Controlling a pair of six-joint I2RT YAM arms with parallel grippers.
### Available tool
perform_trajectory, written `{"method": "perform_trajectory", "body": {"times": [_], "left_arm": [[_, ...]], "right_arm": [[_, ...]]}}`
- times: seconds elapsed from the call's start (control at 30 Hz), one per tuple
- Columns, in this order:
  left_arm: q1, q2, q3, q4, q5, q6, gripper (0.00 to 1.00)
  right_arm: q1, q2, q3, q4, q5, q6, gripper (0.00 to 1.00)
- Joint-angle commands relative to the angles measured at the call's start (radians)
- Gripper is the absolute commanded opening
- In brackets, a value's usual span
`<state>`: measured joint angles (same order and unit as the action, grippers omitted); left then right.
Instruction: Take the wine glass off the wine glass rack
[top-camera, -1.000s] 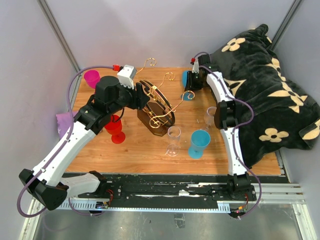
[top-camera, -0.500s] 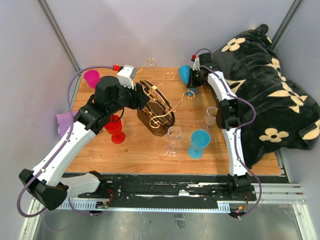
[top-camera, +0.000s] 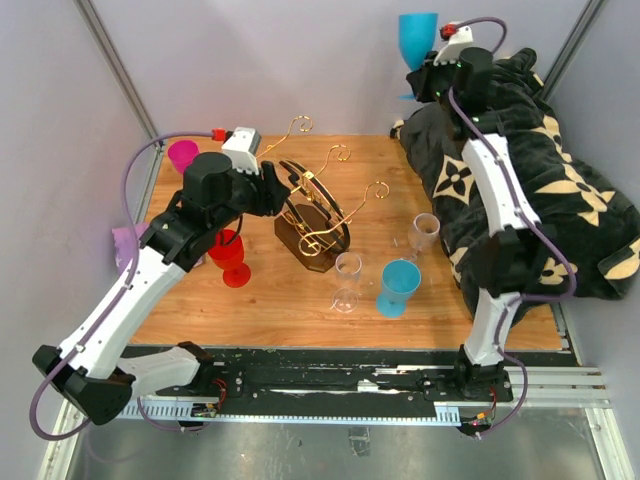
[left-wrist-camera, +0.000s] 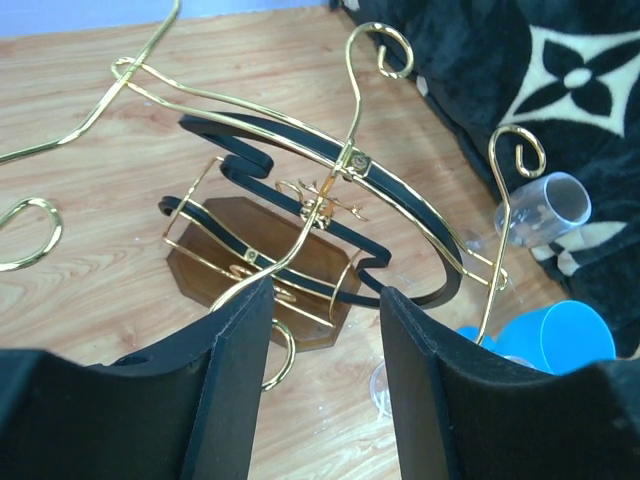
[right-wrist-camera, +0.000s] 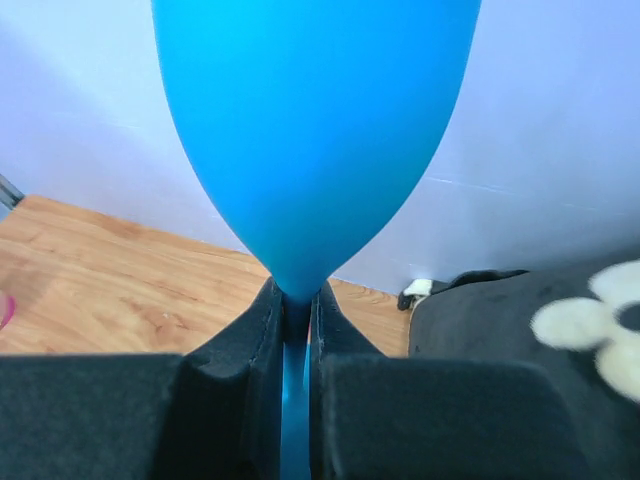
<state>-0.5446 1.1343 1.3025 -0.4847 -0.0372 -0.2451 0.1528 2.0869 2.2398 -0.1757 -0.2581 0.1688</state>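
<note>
The wine glass rack (top-camera: 315, 218) of gold wire arms with curled scrolls stands on its dark wooden base mid-table, also in the left wrist view (left-wrist-camera: 300, 230). My right gripper (top-camera: 425, 75) is shut on the stem of a blue wine glass (top-camera: 416, 38), held upright high above the table's back right, clear of the rack. In the right wrist view the blue bowl (right-wrist-camera: 315, 130) fills the frame above my gripper (right-wrist-camera: 296, 310). My left gripper (left-wrist-camera: 320, 360) is open and empty, hovering just left of and above the rack (top-camera: 275, 190).
On the table stand a red glass (top-camera: 230, 255), a pink cup (top-camera: 183, 156), a clear glass (top-camera: 347, 280), a blue glass (top-camera: 398, 286) and another clear glass (top-camera: 423, 233). A black flowered blanket (top-camera: 540, 200) covers the right side. A purple thing (top-camera: 128, 243) lies at the left edge.
My right arm has lifted the blue wine glass from beside the rack's right scroll up and back, high above the table. The left arm barely moved.
</note>
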Motion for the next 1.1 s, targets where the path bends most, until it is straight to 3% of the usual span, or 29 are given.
{"method": "perform_trajectory", "body": {"times": [0.0,0.07,0.17,0.33,0.47,0.6,0.73,0.87,0.97,1.07], "left_arm": [[0.009,-0.067,0.030,0.009,-0.111,-0.050,0.52],[0.010,-0.083,0.040,-0.002,-0.136,-0.067,0.55],[0.011,-0.090,0.077,-0.051,-0.173,-0.098,0.71],[0.012,-0.123,0.129,-0.152,-0.341,-0.140,0.90],[0.013,-0.182,0.154,-0.202,-0.442,-0.177,0.93],[0.013,-0.248,0.169,-0.233,-0.471,-0.209,0.92],[0.014,-0.263,0.200,-0.299,-0.477,-0.231,0.92],[0.014,-0.298,0.160,-0.280,-0.462,-0.240,0.91],[0.014,-0.310,0.139,-0.273,-0.447,-0.235,0.91],[0.014,-0.320,0.124,-0.268,-0.434,-0.218,0.91]], "right_arm": [[0.049,-0.364,-0.388,0.390,-0.025,-0.109,0.01],[0.122,-0.523,-0.556,0.432,-0.017,-0.197,0.01],[0.273,-0.761,-0.772,0.419,0.030,-0.292,0.01],[0.660,-1.092,-1.095,0.452,0.145,-0.348,0.01],[1.005,-1.199,-1.246,0.463,0.321,-0.436,0.01],[1.227,-1.247,-1.488,0.673,0.431,-0.462,0.01],[1.359,-1.154,-1.742,1.085,0.482,-0.524,0.01],[1.404,-0.901,-1.812,1.390,0.496,-0.541,0.01],[1.415,-0.678,-1.840,1.725,0.500,-0.616,0.01],[1.415,-0.519,-1.786,1.765,0.528,-0.632,0.01]]}}
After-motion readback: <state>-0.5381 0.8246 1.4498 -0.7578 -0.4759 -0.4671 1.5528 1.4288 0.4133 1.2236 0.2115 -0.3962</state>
